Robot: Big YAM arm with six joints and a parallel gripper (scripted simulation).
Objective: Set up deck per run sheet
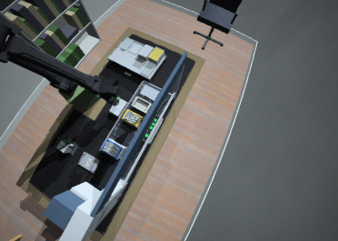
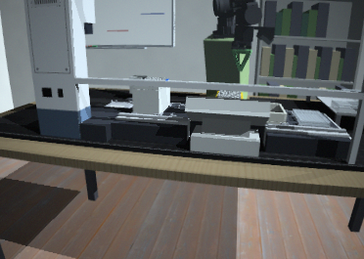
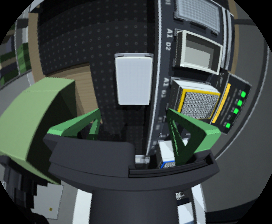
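Observation:
My gripper (image 1: pixel 111 88) is open and empty, held high over the black mat beside the deck row; its green fingers also show in the wrist view (image 3: pixel 136 137) and in the exterior view (image 2: pixel 243 59). Below it lies a flat white rectangular piece (image 3: pixel 134 79) (image 1: pixel 118 108), apart from the fingers. The deck row runs along the rail: a well plate (image 1: pixel 149 92) (image 3: pixel 195 8), an open reservoir (image 1: pixel 140 105) (image 3: pixel 200 52), a yellow tip rack (image 1: pixel 132 118) (image 3: pixel 199 103), a dim position (image 1: pixel 122 133) whose content I cannot tell, and a blue tip rack (image 1: pixel 113 147).
The shelf (image 1: pixel 136 56) at the far end holds several pale items and a yellow-topped one (image 1: pixel 155 55). A rail (image 1: pixel 150 123) with green lights (image 3: pixel 239 103) runs along the deck. Two small fixtures (image 1: pixel 68 147) (image 1: pixel 88 161) stand on the mat. A white tower (image 2: pixel 56 59) stands at the other end.

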